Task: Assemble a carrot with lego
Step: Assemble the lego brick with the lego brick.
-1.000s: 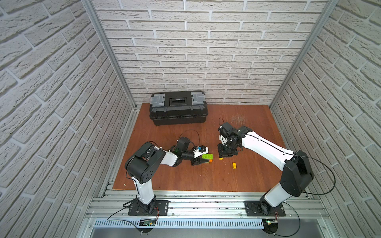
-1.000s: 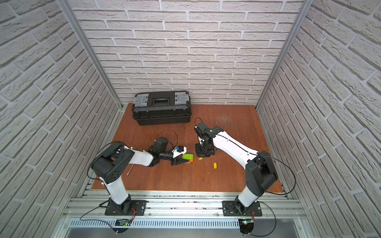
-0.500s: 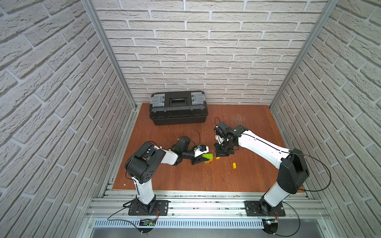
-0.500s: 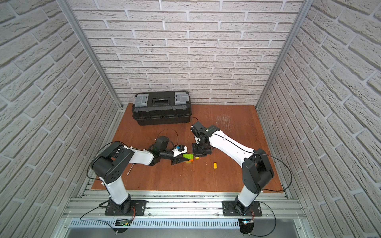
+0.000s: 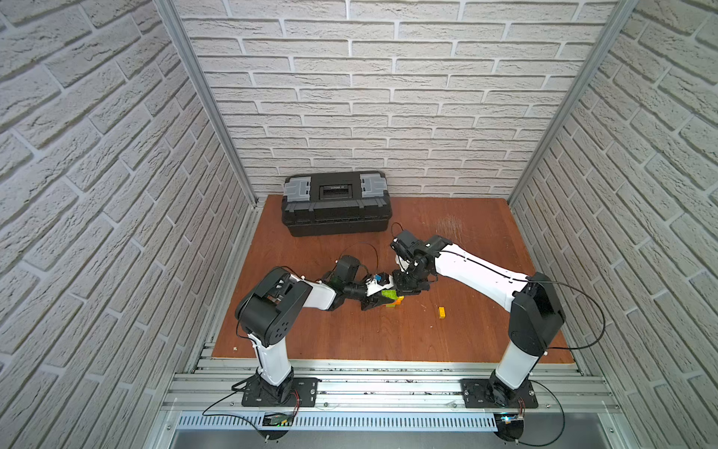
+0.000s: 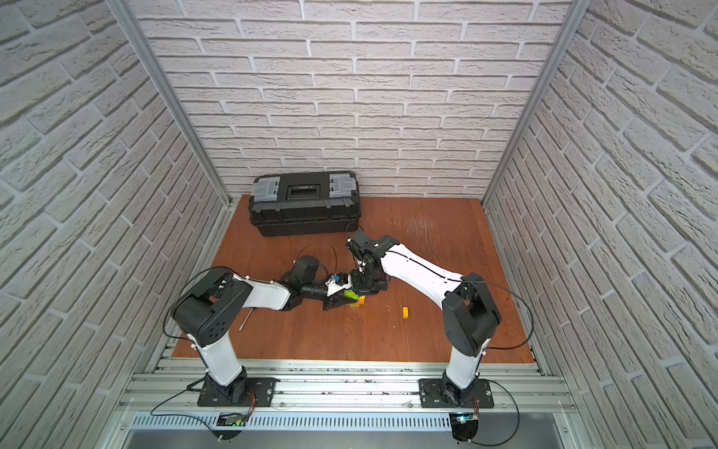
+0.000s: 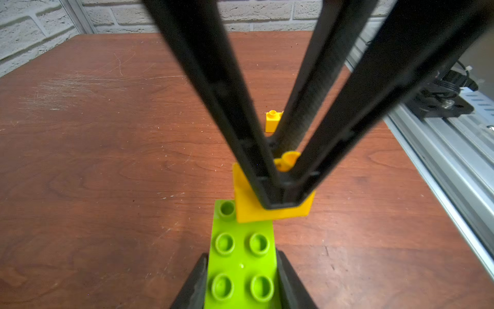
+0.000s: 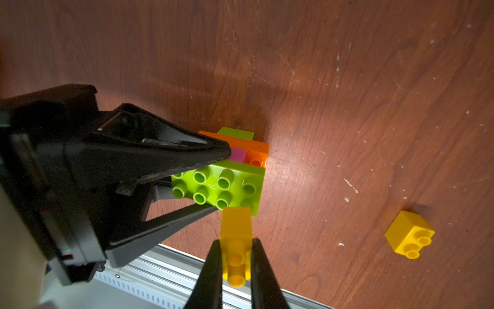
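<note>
No legible text anywhere, seemingly.

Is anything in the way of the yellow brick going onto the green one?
No, nothing I can see. The right hand holds the yellow brick right at the free end of the green brick. The left hand grips the green brick farther back, clear of those end studs. The other yellow brick lies well aside.
</note>
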Available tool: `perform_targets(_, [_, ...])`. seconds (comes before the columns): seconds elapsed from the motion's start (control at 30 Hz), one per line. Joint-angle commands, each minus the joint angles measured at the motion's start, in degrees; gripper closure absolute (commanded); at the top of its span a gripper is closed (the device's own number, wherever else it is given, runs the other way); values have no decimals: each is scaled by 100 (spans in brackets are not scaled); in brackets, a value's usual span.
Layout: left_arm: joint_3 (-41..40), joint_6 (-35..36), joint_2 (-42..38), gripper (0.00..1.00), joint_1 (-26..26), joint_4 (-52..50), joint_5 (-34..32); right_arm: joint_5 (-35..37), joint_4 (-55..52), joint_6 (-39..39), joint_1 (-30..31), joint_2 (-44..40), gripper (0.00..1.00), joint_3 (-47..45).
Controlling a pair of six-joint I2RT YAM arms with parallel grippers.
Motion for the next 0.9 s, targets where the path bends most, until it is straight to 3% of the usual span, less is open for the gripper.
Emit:
perform_targets(0.0, [86,64,55,79,14,-75,70,67,45,142,78,95,98,138])
perform_targets(0.87, [203,114,110,89,-12,-376,75,429,-256,112,113,490,98,445])
